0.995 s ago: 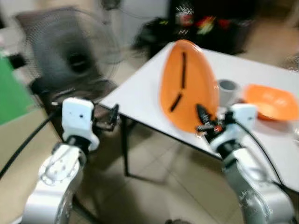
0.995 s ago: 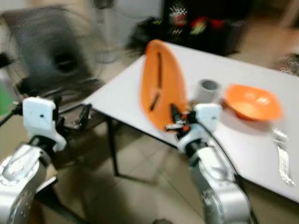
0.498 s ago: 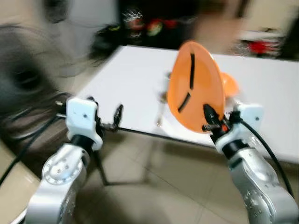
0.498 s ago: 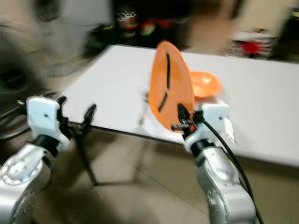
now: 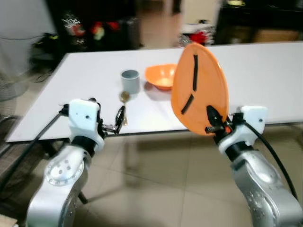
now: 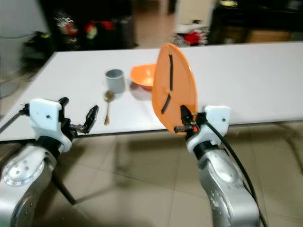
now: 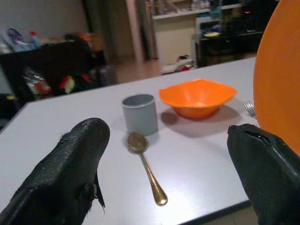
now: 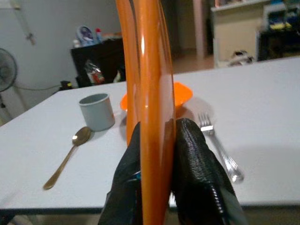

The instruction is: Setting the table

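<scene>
- The right gripper (image 6: 182, 124) is clamped on the lower rim of an orange plate (image 6: 174, 87), one finger on each face; in the right wrist view the plate (image 8: 150, 93) stands edge-on between the two fingers (image 8: 197, 159).
- The plate is held upright, tilted a little, rising from the gripper toward 12 o'clock, in front of the near edge of the white table (image 5: 85, 80). Two dark strips show on its face.
- The left gripper (image 5: 120, 120) is held out at about 9 o'clock from the plate, well apart from it, at the table's near edge. Its fingers (image 7: 70, 178) are spread apart with nothing between them.
- Seen along the left gripper, a gold spoon (image 7: 146, 169) lies on the table with its bowl toward the far side, just in front of a grey cup (image 7: 139, 114).
- The cup (image 5: 130, 81) stands upright at about 10 o'clock from the plate. The spoon (image 6: 108, 106) lies at 6 o'clock from it.
- An orange bowl (image 5: 161, 75) sits at 3 o'clock from the cup, near it but not touching; the held plate partly covers it from the head views.
- A silver fork (image 8: 218, 145) lies on the table at 3 o'clock from the bowl, tines toward the far side, as the right wrist view shows.
- Beyond the table, at 12 o'clock, the room is dim, with dark furniture and blurred coloured things.
</scene>
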Robot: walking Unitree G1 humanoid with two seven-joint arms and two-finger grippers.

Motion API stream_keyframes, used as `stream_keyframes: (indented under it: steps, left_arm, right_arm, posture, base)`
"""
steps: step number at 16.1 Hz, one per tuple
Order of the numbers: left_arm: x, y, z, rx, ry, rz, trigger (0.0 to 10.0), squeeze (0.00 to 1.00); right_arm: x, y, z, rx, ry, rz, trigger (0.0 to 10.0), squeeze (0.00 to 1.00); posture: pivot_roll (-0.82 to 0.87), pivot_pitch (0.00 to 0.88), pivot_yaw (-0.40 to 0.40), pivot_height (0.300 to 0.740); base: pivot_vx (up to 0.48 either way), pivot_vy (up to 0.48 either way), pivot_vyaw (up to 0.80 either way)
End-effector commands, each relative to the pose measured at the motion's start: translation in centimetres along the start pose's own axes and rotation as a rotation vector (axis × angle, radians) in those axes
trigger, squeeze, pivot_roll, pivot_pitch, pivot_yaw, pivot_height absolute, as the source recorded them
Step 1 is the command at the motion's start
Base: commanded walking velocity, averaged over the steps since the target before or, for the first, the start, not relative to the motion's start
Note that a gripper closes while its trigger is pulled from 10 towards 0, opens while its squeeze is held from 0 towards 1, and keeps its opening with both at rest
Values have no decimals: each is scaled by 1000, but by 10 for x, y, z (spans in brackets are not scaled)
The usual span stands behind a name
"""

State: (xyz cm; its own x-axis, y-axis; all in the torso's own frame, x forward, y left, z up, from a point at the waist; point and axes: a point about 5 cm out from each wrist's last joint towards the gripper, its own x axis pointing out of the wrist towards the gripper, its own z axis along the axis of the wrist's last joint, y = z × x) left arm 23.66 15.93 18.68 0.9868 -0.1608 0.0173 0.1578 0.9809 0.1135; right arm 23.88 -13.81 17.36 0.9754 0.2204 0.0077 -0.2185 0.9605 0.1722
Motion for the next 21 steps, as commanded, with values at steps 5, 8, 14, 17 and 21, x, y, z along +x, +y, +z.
stream_keyframes:
  steps: [5,8,14,17,21]
  left_arm:
    - [1,2,-5,-17,34,18,10000,0]
    - [2,0,-8,-15,52,-12,10000,0]
    - [7,0,-11,20,80,-72,10000,0]
    - [4,3,-12,57,99,-122,10000,0]
    - [-3,12,-13,93,119,-134,10000,0]
  right_arm:
    - [12,3,9,65,-7,68,10000,0]
    - [20,-2,9,185,37,79,10000,0]
    - [65,4,-7,607,196,135,10000,0]
    - [92,8,-31,829,359,104,10000,0]
    - [99,15,-37,969,453,101,10000,0]
  posture:
    - [-81,0,16,740]
    - [-83,0,18,740]
    - [-103,0,38,740]
    - [-93,0,33,740]
    - [-79,0,21,740]
  base:
    - [0,0,0]
    - [0,0,0]
    - [0,0,0]
    - [0,0,0]
    - [0,0,0]
